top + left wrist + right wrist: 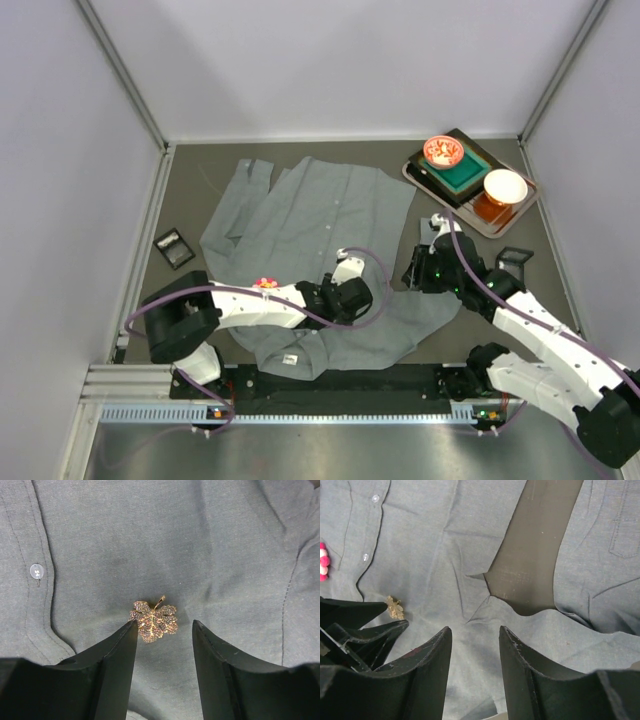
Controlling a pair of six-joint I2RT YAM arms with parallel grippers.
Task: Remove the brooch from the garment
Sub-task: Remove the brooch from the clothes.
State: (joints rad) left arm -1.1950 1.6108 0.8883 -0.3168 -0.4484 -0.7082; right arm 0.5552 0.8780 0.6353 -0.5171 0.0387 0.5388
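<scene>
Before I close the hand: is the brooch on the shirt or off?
On. The brooch lies on the shirt between the open left hand's tips, ungripped. Pin fastening: cannot tell.

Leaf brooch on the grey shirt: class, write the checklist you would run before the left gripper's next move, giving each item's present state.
1. Left gripper open: ok.
2. Leaf brooch in line with the gap: ok, though nearer one finger.
3. Fingers touching the brooch: cannot tell.
4. Pin clasp released: cannot tell, it is hidden.
5. Grey shirt flat around the brooch: ok.
6. Right gripper gripping cloth to steady it: not ok, open and empty.
</scene>
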